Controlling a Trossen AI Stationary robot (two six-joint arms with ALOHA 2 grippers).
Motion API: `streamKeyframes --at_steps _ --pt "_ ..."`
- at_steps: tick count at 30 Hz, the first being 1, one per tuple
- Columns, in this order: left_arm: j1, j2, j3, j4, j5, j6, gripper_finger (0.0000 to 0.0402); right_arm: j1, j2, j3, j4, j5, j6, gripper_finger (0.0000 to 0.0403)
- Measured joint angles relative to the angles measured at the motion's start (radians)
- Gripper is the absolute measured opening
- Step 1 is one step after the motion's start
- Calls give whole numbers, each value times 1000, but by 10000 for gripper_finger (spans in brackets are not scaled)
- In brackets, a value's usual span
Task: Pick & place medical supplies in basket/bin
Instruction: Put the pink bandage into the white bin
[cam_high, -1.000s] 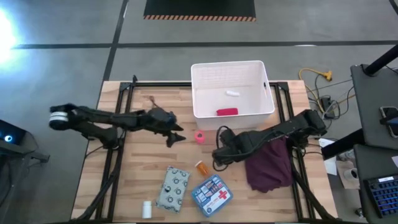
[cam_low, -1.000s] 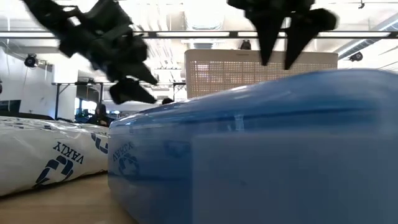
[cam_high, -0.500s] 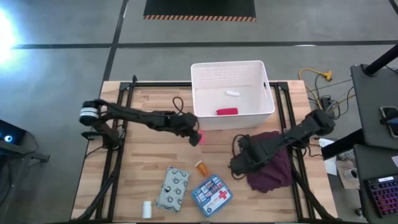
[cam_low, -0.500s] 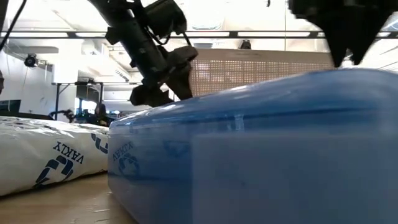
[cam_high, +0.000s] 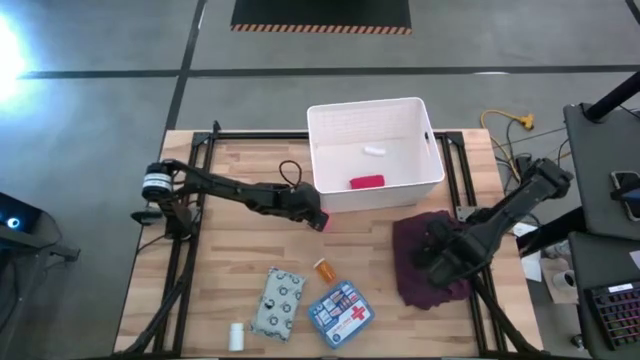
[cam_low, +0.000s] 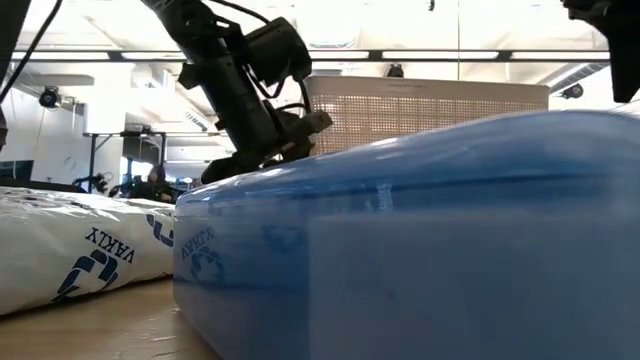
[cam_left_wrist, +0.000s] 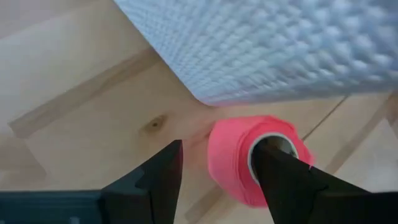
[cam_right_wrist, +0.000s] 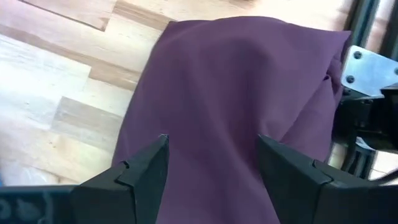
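Left hand, fingers spread, is set astride the pink tape roll, which lies on the wooden bench just beside the white plastic bin. One finger appears inside the core; the roll may be pushed against the bin wall on closing. Right hand, open, hangs over the maroon cloth.

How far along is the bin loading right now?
Two items already lie in the white bin: a red tube and a small white piece. The left gripper is open around the pink roll. The orange bottle, pouch, blue box and white bottle remain.
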Motion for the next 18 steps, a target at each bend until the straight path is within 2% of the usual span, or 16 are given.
streamKeyframes --at_steps 6,9,12,18 --pt "-24 24 0 -1 2 -34 178 6 -45 -40 8 7 -31 226" --pt "-28 20 -1 -7 2 -34 164 6 -47 -50 9 15 -47 226" --pt "-28 10 -1 -25 2 -26 129 6 -47 -57 10 27 -51 226" --pt "-53 -59 -2 -160 5 24 20 6 -47 -68 11 27 -41 226"
